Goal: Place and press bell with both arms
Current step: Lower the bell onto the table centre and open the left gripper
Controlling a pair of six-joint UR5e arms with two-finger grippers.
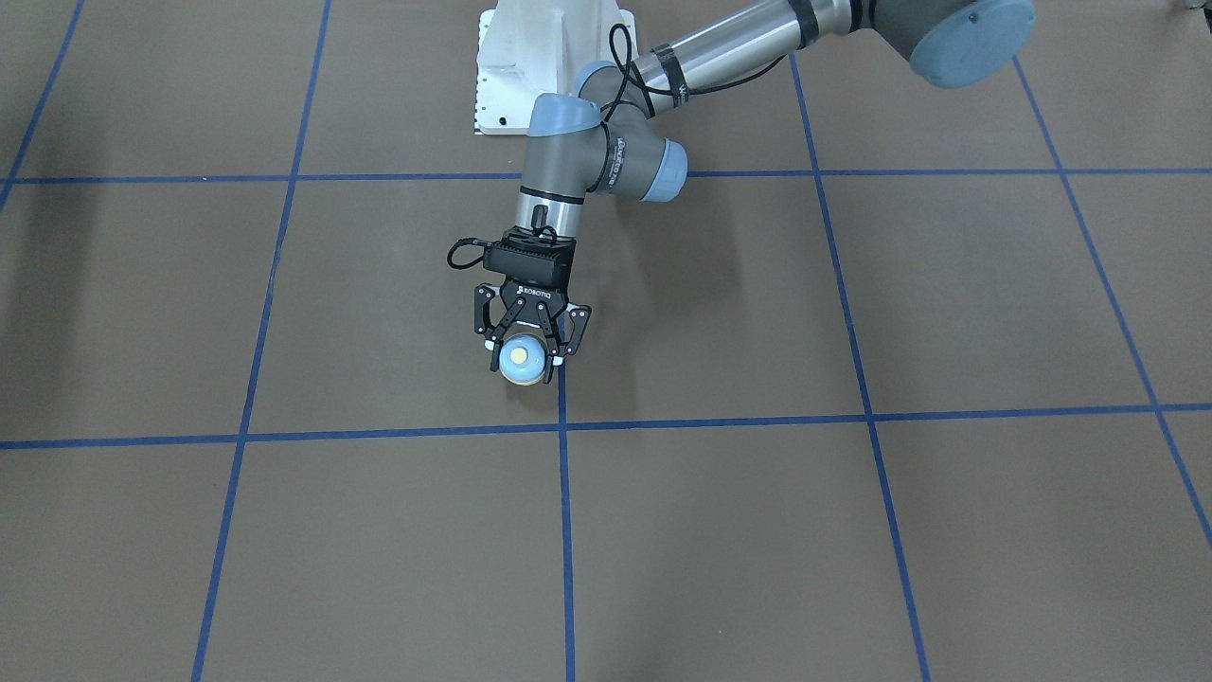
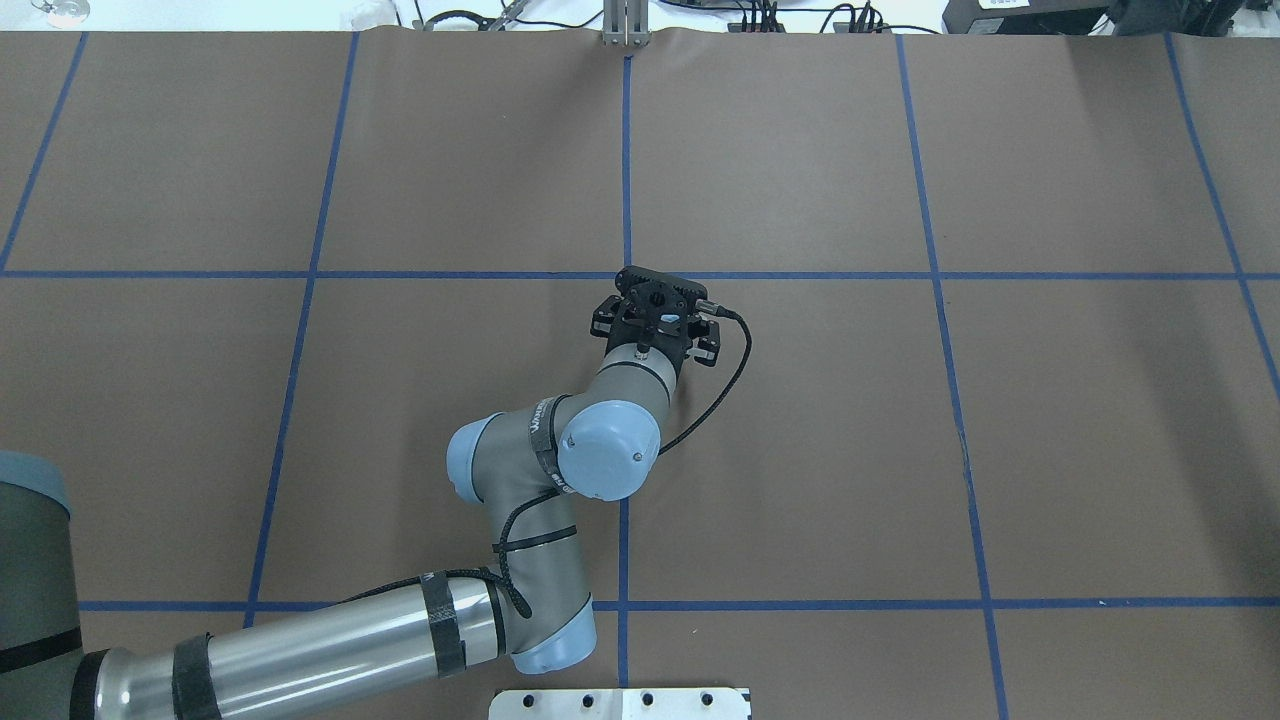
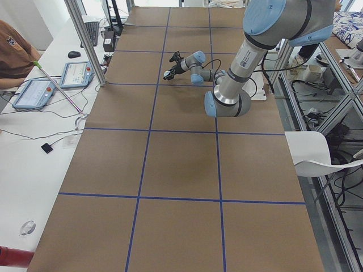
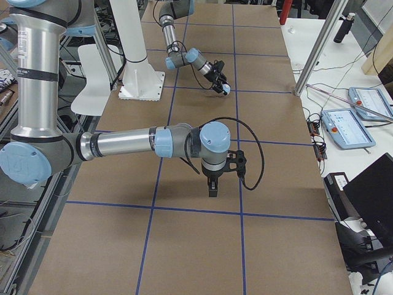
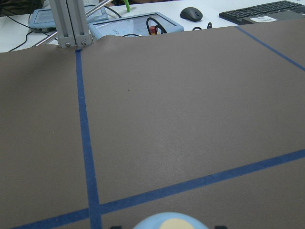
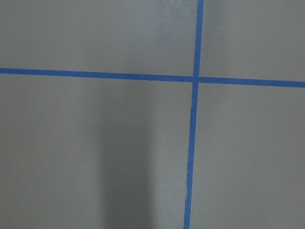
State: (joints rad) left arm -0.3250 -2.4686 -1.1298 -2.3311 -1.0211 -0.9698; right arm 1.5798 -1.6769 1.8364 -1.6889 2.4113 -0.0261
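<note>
The light-blue bell [image 1: 524, 358] with its cream button is between the fingers of my left gripper [image 1: 525, 363], which is shut on it near the table's middle, next to a blue tape crossing. I cannot tell whether the bell touches the table. Its top shows at the bottom edge of the left wrist view [image 5: 169, 222]. In the overhead view the left gripper [image 2: 655, 300] hides the bell. The right gripper [image 4: 212, 190] points straight down, high above the table, well away from the bell [image 4: 226, 90]. It shows only in the exterior right view, so I cannot tell if it is open or shut.
The brown table has a grid of blue tape lines [image 1: 564, 426]. A white bolted pedestal [image 1: 540, 57] stands at the robot's side. An aluminium post [image 5: 71, 24] stands at the table's far edge, with control tablets [image 5: 136, 26] behind it. An operator [image 3: 11, 51] sits beside the table.
</note>
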